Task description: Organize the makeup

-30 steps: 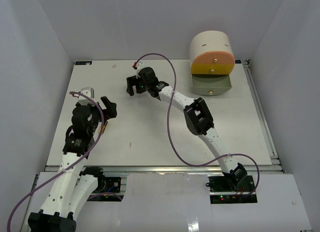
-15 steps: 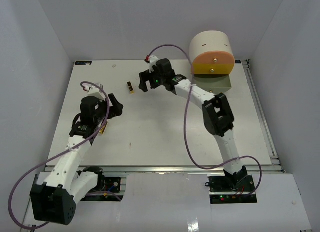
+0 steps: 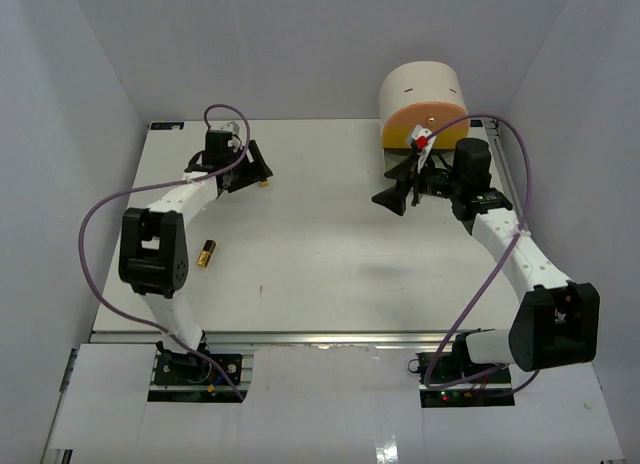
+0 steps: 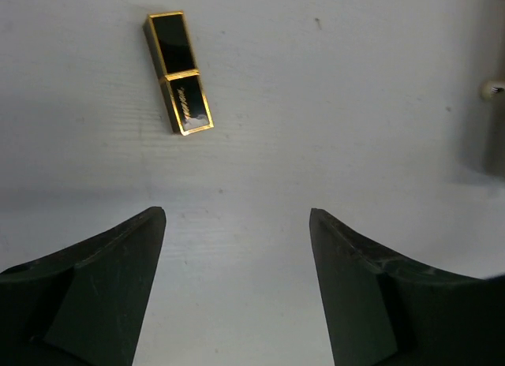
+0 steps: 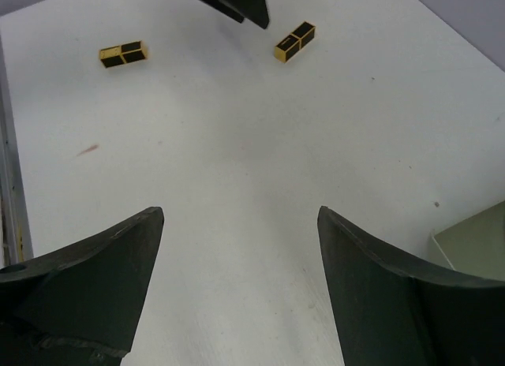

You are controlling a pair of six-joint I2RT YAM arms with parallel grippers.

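Note:
Two black-and-gold lipstick tubes lie on the white table. One lipstick (image 3: 265,182) (image 4: 178,72) (image 5: 294,41) lies at the back left, just ahead of my left gripper (image 3: 256,171) (image 4: 237,216), which is open and hovers over bare table a little short of it. The other lipstick (image 3: 206,253) (image 5: 123,54) lies nearer the front left, beside the left arm's elbow. My right gripper (image 3: 392,200) (image 5: 241,212) is open with nothing between its fingers, over the table to the right of centre. It points left, in front of the drawer unit.
The round cream drawer unit (image 3: 425,109) with an orange-and-yellow front stands at the back right. A corner of its pulled-out grey-green drawer (image 5: 473,240) shows by my right gripper; the right arm hides it from above. A rail (image 3: 525,234) runs along the table's right edge.
The left arm has swung from the near left up to the back-left lipstick. The right arm has left that lipstick and moved right, in front of the drawer unit. Both stayed open.

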